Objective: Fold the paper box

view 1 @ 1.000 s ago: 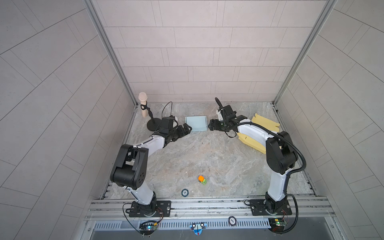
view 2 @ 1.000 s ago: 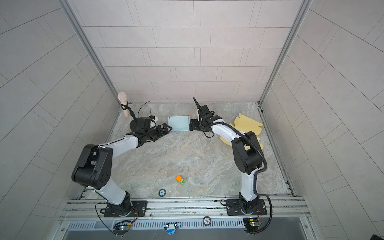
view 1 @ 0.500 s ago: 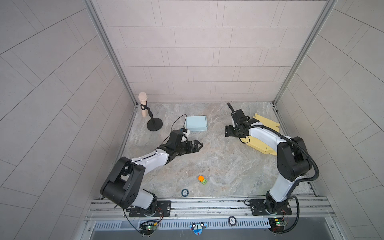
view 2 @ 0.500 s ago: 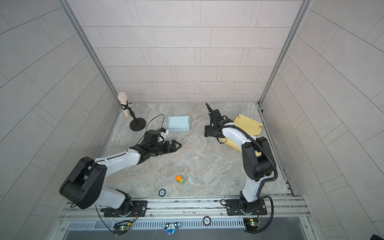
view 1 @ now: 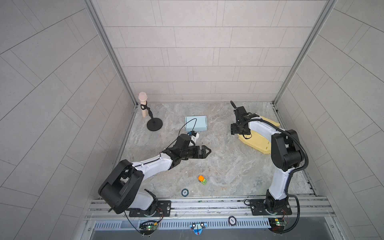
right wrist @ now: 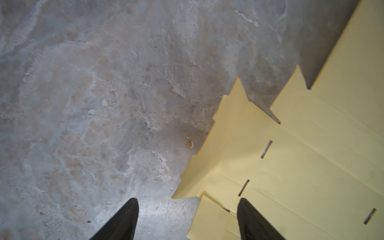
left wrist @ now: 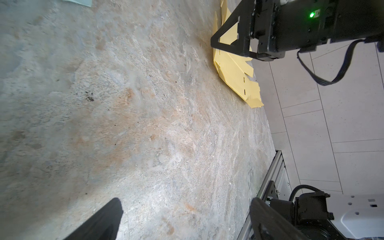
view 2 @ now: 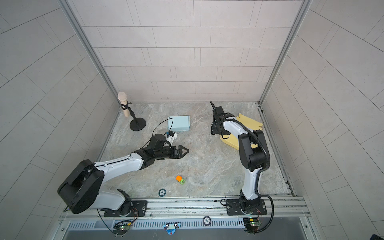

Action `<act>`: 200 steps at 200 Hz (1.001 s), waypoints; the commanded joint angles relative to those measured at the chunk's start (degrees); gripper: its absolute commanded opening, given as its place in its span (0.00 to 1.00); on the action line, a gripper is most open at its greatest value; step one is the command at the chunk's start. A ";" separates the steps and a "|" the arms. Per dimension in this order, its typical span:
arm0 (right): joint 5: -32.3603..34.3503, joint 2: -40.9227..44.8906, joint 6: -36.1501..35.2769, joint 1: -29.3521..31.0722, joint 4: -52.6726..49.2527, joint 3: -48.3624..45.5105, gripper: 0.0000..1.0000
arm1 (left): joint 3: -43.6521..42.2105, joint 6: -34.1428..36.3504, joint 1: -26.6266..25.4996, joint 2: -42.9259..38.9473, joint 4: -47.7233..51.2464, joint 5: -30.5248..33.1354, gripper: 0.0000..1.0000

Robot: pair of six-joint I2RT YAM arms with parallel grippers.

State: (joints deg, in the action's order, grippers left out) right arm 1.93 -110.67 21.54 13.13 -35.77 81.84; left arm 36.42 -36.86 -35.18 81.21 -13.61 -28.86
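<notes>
While the left end effector (left wrist: 186, 202) hangs open, the open right end effector (right wrist: 187, 207) straddles the blank's (right wrist: 311, 166) edge, seemingly needing a pinch next.

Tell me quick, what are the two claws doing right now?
Left claw: open, holding nothing.
Right claw: open, over the edge of the yellow paper, not gripping it.
</notes>
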 commanded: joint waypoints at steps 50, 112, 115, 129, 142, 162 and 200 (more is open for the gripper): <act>2.49 -4.20 -2.47 -1.50 -1.44 2.15 0.65 | 3.69 -1.02 -0.24 1.69 -0.45 1.16 1.00; 1.91 -2.59 -2.81 -1.89 -0.71 -0.10 0.41 | 5.32 -0.84 -0.49 2.29 0.57 1.84 1.00; 1.84 -2.52 -2.76 -1.89 -0.63 -0.23 0.40 | 5.32 -0.84 -0.50 2.34 0.58 1.92 1.00; 1.26 -2.12 -2.60 -1.96 -0.26 -0.87 0.37 | 5.48 -0.85 -0.50 2.39 0.83 2.35 1.00; 0.80 -1.86 -2.62 -1.88 -0.18 -1.31 0.32 | 5.81 -0.76 -0.52 2.57 1.38 3.17 1.00; 0.27 -1.14 -2.29 -1.88 0.43 -2.36 0.27 | 6.92 -0.88 -0.50 3.71 1.65 4.84 1.00; 0.44 -0.43 -2.38 -1.83 0.61 -3.74 0.21 | 10.68 -1.99 -0.51 9.38 0.56 5.09 1.00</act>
State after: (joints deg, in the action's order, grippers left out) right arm 2.02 -113.67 19.09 11.29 -34.76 79.02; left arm 44.31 -38.17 -35.44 87.55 -12.40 -24.97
